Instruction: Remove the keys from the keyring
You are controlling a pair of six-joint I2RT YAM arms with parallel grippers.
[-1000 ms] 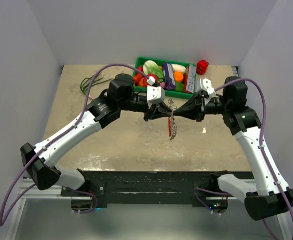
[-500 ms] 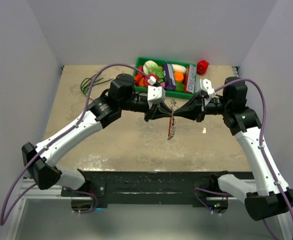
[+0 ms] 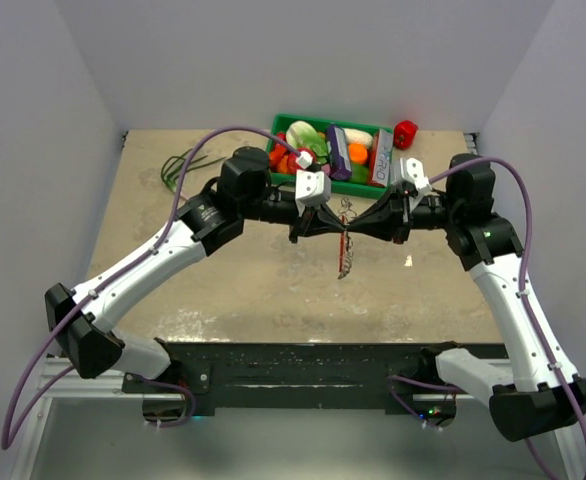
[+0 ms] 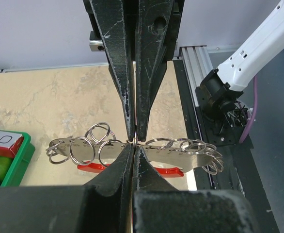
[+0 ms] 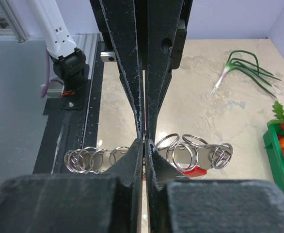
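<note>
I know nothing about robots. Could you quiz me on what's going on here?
1. True or false: the bunch of keys lies flat on the table.
2. The curved tag on the bunch is: A red, B blue, C yellow.
3. Fill in: the left gripper and right gripper both have their jaws ____ on the bunch.
Key: 1 false, it hangs in the air between them; 2 A; 3 shut.

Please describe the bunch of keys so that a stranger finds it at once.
Find the green tray at the far edge of the table. In front of it, the left claw and right claw meet tip to tip, pinching the bunch of keys in the air. Only it is silvery metal, with rings and a red tag.
</note>
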